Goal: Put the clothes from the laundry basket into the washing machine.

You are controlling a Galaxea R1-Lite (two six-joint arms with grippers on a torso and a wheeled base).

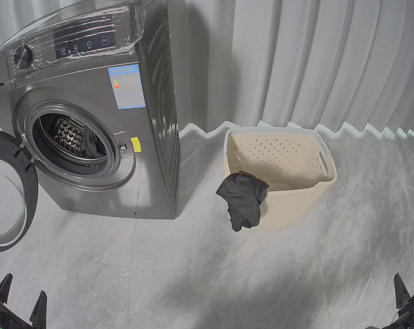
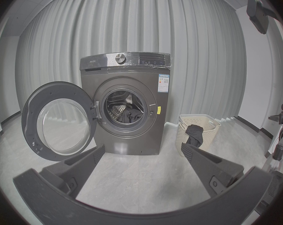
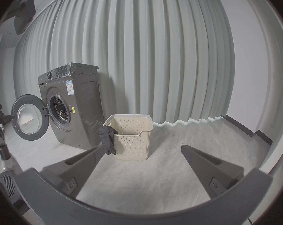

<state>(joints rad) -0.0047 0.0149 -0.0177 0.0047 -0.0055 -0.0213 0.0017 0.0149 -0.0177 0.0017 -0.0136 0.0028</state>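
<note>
Grey floor — black garment slumped over cream basket; left gripper, right gripper spread

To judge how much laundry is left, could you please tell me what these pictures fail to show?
1. Head view: inside the laundry basket, the near floor is hidden by the front wall and the draped black garment.
2. Head view: the washing machine opening's rim hides most of the drum, cutting off the dark clothes inside.
3. Wrist views: the basket's walls hide its floor.
</note>
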